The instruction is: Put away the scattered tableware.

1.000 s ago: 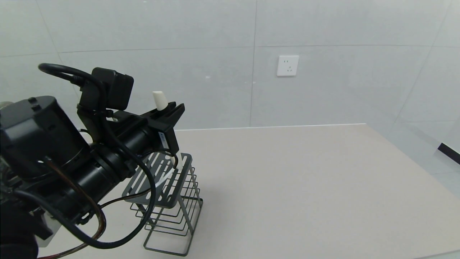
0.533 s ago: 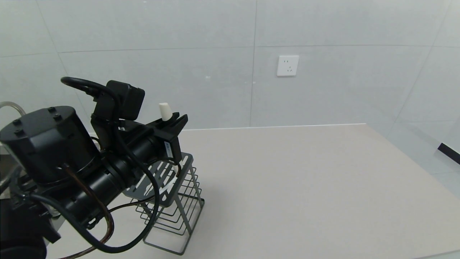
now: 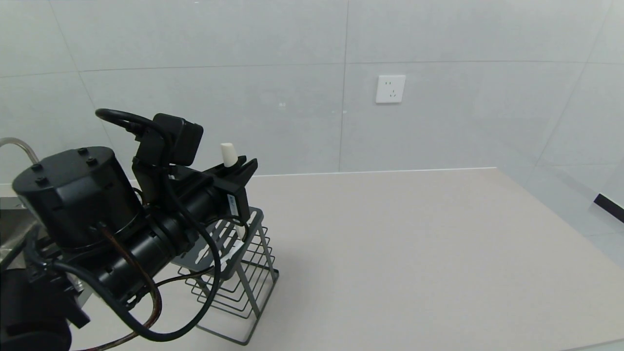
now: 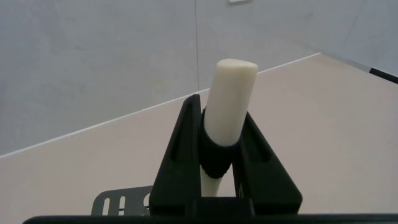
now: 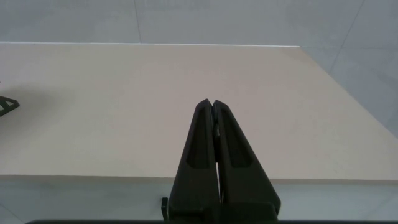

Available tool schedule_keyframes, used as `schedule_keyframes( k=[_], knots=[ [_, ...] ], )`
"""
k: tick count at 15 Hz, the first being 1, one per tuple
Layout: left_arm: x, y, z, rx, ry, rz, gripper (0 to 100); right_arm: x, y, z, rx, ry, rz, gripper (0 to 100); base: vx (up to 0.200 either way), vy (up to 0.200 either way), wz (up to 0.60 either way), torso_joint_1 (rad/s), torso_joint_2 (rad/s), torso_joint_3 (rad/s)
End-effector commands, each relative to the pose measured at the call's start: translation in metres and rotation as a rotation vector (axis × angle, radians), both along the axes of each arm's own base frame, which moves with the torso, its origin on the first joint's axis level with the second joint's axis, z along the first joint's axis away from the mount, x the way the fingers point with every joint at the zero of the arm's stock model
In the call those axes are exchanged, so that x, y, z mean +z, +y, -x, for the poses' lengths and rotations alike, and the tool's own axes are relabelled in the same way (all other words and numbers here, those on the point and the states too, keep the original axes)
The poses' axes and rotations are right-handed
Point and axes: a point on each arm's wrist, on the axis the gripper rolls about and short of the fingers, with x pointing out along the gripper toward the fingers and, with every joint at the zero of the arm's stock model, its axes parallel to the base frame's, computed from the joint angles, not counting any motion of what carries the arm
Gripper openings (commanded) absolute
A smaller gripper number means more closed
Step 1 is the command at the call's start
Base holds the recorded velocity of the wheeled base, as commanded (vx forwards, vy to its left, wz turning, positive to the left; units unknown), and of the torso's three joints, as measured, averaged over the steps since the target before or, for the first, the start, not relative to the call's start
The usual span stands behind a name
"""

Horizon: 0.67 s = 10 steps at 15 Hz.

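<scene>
My left gripper (image 3: 238, 170) is shut on the cream-white handle of a utensil (image 3: 228, 153), which stands nearly upright. The handle's rounded end sticks up above the black fingers (image 4: 186, 130), and the utensil (image 4: 228, 99) is clamped near its upper end. Directly under the gripper stands a dark grey wire rack (image 3: 251, 285) with a slotted top plate (image 4: 121, 202). A white part of the utensil's lower end shows at the slots; the arm hides the rest. My right gripper (image 5: 213, 106) is shut with nothing in it, above the beige table (image 5: 112, 106).
The beige table (image 3: 399, 243) stretches to the right of the rack, ending at a tiled wall with a white socket (image 3: 390, 88). A metal sink (image 3: 12, 222) and a curved tap (image 3: 17, 144) lie at the far left, behind the left arm.
My left gripper has come down and slightly to the right with the utensil, bringing the handle lower over the rack's slotted top. The right gripper has stayed shut and still.
</scene>
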Motion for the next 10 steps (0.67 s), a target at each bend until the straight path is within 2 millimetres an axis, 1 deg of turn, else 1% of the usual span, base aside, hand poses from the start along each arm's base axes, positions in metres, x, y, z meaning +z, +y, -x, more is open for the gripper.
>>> schedule_keyframes(
  k=[1, 3, 4, 10],
  knots=[
    [-0.002, 0.0, 0.0, 0.0, 0.012, 0.004, 0, 0.0, 0.0, 0.0, 0.001, 0.002, 0.001, 0, 0.0, 0.0, 0.0, 0.0, 0.0, 0.0],
    [-0.006, 0.001, 0.001, -0.001, 0.029, 0.004, 0, 0.0, 0.0, 0.0, 0.001, 0.002, 0.001, 0, 0.0, 0.0, 0.0, 0.0, 0.0, 0.0],
    [-0.012, 0.002, 0.001, 0.001, 0.051, -0.002, 0, 0.0, 0.0, 0.0, 0.001, 0.002, 0.001, 0, 0.0, 0.0, 0.0, 0.0, 0.0, 0.0],
    [-0.019, -0.001, -0.001, 0.0, 0.074, -0.016, 0, 0.0, 0.0, 0.0, 0.001, 0.002, -0.001, 0, 0.0, 0.0, 0.0, 0.0, 0.0, 0.0]
  ],
)
